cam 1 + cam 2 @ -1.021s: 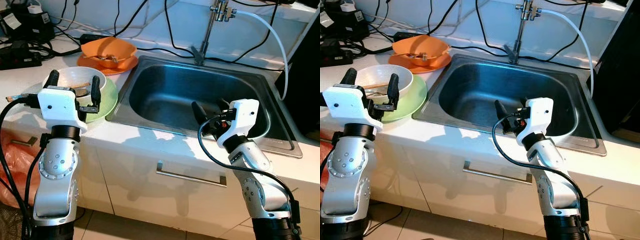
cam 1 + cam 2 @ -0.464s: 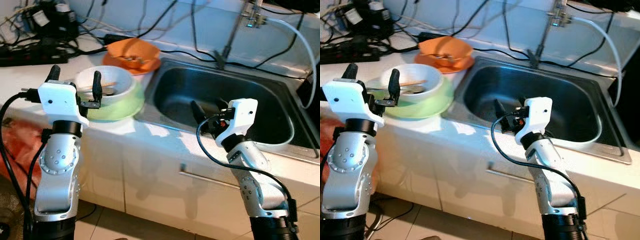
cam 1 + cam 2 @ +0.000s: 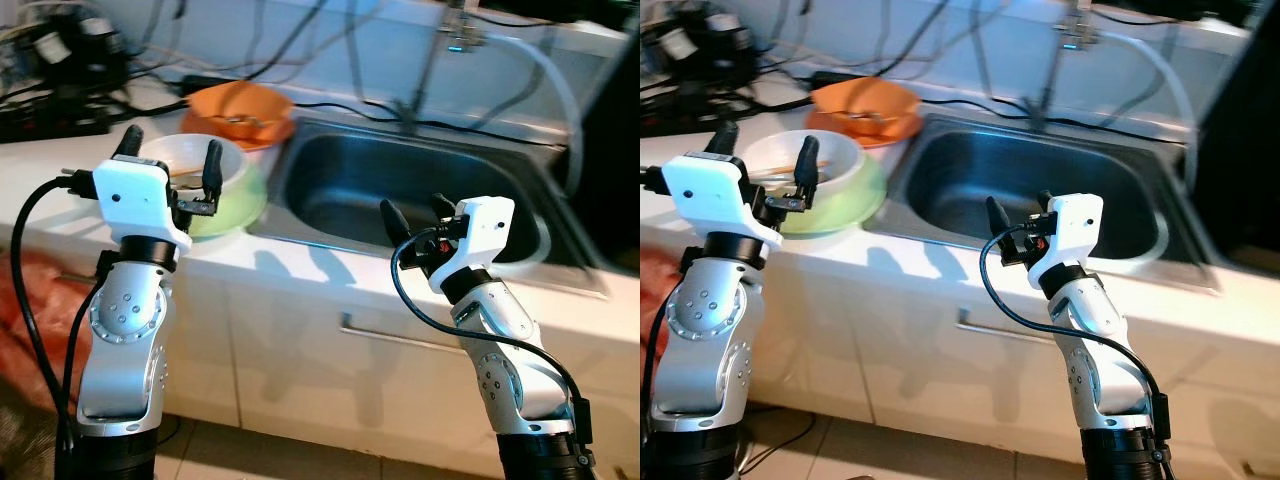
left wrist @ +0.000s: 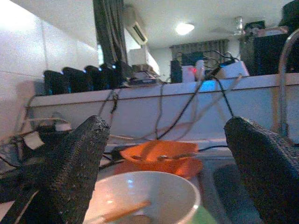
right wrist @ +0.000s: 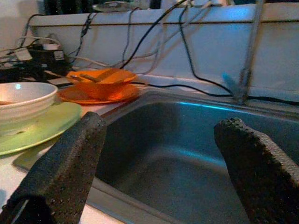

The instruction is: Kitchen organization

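So far nothing is held: the left gripper (image 3: 170, 165) is spread wide before the white bowl (image 3: 190, 160) on the green plate (image 3: 238, 200), the right gripper (image 3: 415, 215) is parted over the sink (image 3: 400, 195), and the orange bowl (image 3: 235, 102) is left on the counter (image 3: 40, 170)

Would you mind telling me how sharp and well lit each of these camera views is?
Left eye view: motion blur smears the tap and cables, glare whitens the counter. Right eye view: the same. Left wrist view: dim, bluish, the white bowl soft between the open left pincer. Right wrist view: fairly sharp, a blue sheen in the sink.
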Available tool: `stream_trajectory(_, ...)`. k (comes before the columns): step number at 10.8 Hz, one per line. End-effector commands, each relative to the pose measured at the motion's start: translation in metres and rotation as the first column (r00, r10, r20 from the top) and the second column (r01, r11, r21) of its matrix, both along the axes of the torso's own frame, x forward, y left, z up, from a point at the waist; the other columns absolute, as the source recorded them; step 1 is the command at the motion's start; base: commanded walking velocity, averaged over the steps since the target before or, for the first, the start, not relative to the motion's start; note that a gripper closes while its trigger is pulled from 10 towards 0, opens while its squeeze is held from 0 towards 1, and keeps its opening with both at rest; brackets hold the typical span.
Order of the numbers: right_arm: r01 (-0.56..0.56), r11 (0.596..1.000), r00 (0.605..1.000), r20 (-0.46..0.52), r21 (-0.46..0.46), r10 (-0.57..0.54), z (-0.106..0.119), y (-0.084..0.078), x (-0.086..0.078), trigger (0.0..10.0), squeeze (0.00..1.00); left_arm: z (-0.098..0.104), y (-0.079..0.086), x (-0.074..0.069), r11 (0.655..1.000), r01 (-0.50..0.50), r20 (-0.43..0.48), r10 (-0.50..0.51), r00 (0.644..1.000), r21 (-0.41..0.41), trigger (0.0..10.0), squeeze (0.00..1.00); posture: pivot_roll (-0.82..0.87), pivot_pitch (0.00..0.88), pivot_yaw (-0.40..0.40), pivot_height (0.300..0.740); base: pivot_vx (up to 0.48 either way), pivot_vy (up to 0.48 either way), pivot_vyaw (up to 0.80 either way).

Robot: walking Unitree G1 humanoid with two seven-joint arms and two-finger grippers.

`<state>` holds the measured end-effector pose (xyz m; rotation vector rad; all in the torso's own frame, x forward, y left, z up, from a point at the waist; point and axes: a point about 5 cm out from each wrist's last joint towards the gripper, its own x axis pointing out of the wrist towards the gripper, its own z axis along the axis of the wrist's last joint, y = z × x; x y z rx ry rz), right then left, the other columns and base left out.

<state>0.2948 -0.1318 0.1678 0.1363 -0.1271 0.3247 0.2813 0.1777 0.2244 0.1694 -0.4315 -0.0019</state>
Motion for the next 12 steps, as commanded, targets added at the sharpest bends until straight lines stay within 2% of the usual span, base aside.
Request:
stream_trajectory(1, 0.011, 1.000, 1.000, 0.008, -0.005, -0.010, 0.001, -0.002, 0.001, 10.0, 0.00, 0.001, -0.003, 0.003, 1.000, 0.011, -0.010, -0.011, 1.000, -0.009, 10.0, 0.00, 0.11, 0.000, -0.062, 0.740, 0.000, 0.322, 0.00)
stream_trajectory(5, 0.012, 1.000, 1.000, 0.011, -0.006, -0.012, 0.002, -0.002, 0.001, 10.0, 0.00, -0.001, -0.002, 0.004, 1.000, 0.004, -0.027, -0.004, 1.000, -0.019, 10.0, 0.00, 0.11, 0.000, -0.062, 0.740, 0.000, 0.480, 0.00)
stream_trajectory(8, 0.016, 1.000, 1.000, 0.009, -0.005, -0.016, 0.001, -0.002, 0.000, 10.0, 0.00, -0.002, -0.005, 0.004, 1.000, 0.012, -0.026, -0.012, 1.000, -0.005, 10.0, 0.00, 0.11, 0.000, -0.057, 0.740, 0.000, 0.000, 0.00)
stream_trajectory(12, 0.035, 0.999, 0.999, 0.026, -0.003, -0.035, 0.005, -0.003, 0.001, 10.0, 0.00, -0.001, -0.019, 0.005, 0.992, 0.127, -0.032, -0.126, 0.992, 0.024, 10.0, 0.00, 0.10, 0.000, -0.058, 0.740, 0.000, 0.000, 0.00)
